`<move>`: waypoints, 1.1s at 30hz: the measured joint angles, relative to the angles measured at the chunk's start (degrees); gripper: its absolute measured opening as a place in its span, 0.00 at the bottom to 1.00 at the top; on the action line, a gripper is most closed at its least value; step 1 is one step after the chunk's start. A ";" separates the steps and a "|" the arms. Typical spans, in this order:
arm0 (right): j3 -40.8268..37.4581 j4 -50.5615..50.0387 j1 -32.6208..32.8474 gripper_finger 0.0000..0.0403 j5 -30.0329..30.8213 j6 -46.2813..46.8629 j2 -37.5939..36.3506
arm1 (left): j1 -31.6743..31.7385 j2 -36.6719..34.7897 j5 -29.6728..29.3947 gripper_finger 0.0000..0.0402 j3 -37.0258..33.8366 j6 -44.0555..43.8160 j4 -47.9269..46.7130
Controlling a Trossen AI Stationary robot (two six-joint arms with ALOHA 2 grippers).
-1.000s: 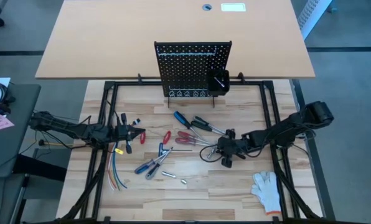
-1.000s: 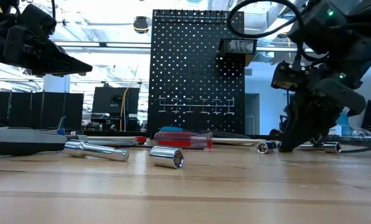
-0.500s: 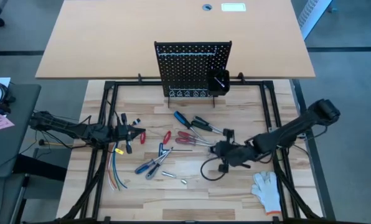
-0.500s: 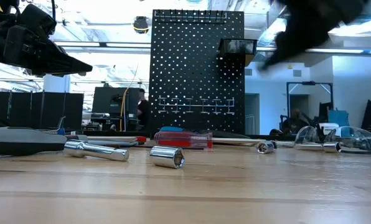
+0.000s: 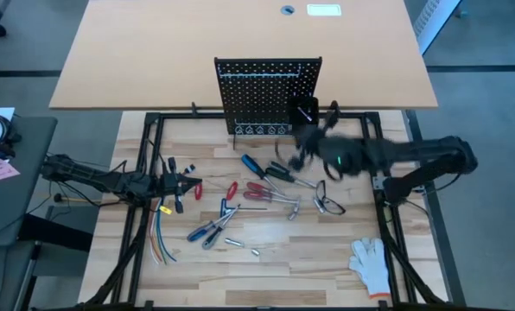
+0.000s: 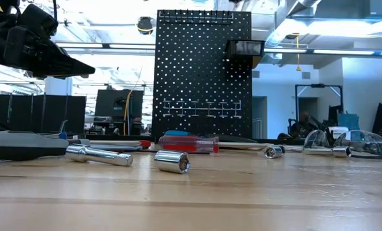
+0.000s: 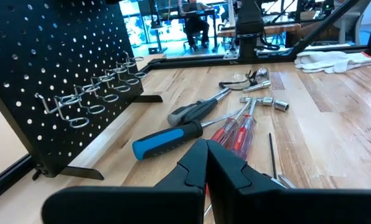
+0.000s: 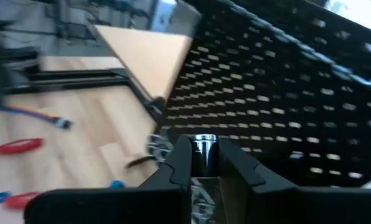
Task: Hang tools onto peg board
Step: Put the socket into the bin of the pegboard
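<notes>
The peg board (image 5: pixel 268 95) stands upright at the table's far edge, with a small black bin (image 5: pixel 304 112) on its lower right. Screwdrivers with blue (image 5: pixel 252 163), red (image 5: pixel 259 189) and black handles, pliers and silver sockets (image 6: pixel 172 162) lie loose on the table. My right gripper (image 5: pixel 299 149) is raised in front of the board's lower right and is shut on a small silver tool (image 8: pixel 203 148). It is above the low view's picture. My left gripper (image 5: pixel 193 184) hovers shut over the table's left side, holding nothing. My right gripper pinches the small silver tool between its two fingers, the shiny upper end (image 8: pixel 203 142) showing between the fingertips. The fingers point nearly level toward the peg board (image 8: pixel 279 99). The tool is lifted clear of the table.
A white glove (image 5: pixel 371 259) lies at the near right, a bundle of coloured wires (image 5: pixel 160 242) at the near left. A clear pair of glasses (image 5: pixel 327 204) lies right of the tools. Black frame rails (image 5: pixel 383 173) border the table.
My right gripper has risen from the table's right-centre, gone toward the far edge and the peg board, and tipped from pointing down to nearly level, carrying the silver tool clear of the table. It has left the low view upward.
</notes>
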 joint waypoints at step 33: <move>13.42 -30.34 -21.59 0.35 -18.07 14.15 11.15 | 0.00 0.00 0.00 0.00 0.00 0.00 0.00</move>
